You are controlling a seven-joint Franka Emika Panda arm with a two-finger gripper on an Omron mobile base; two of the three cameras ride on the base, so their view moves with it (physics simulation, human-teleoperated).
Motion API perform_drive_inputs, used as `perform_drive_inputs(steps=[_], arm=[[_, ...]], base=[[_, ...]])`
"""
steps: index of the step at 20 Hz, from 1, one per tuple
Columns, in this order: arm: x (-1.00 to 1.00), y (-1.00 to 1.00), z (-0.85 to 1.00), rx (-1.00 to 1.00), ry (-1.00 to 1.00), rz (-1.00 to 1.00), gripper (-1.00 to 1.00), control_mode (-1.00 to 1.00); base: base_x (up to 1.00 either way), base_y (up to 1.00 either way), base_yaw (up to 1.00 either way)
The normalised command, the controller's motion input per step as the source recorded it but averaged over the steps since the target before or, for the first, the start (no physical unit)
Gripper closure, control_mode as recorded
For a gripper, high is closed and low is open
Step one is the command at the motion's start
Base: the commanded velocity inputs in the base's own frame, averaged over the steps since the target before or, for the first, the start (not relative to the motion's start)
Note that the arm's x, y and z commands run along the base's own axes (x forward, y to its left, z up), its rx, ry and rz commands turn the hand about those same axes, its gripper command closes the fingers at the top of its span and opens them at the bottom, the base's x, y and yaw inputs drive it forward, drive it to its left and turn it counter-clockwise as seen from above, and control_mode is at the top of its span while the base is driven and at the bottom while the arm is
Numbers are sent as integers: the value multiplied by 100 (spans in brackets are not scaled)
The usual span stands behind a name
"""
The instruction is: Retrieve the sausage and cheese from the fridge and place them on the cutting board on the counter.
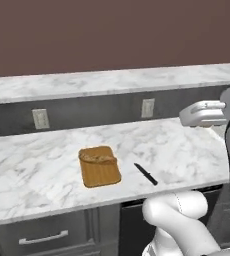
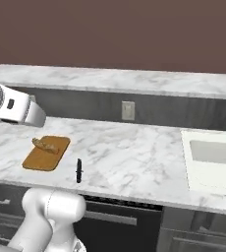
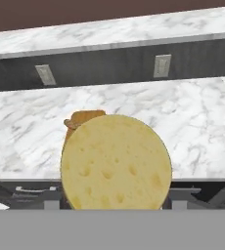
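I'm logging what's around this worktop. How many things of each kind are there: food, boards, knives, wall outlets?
Food: 2, the cheese held in the jaws, and the sausage on the board
Boards: 1, the cutting board
Knives: 1, the black knife on the counter
Wall outlets: 2
Total: 6

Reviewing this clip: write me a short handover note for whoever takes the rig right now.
Gripper: closed on the cheese, held in front of the hand camera above the counter's front edge.
Cutting board: on the counter, with the sausage at its far end; a black knife lies to its right.
Done: cheese fetched, not yet placed.
Sausage: on the board.
Left: set the cheese on the board.
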Motion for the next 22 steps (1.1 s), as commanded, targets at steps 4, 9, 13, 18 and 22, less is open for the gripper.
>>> perform_drive_inputs(steps=[4, 9, 13, 18, 22], arm=[[0, 0, 0, 0, 0, 0, 100, 100], [0, 0, 0, 0, 0, 0, 100, 100], [0, 0, 0, 0, 0, 0, 100, 100], [0, 0, 0, 0, 0, 0, 100, 100], [0, 0, 0, 0, 0, 0, 100, 100]], base=[[6, 99, -52], [9, 89, -31], [94, -1, 0], [100, -17, 15], [83, 0, 5]])
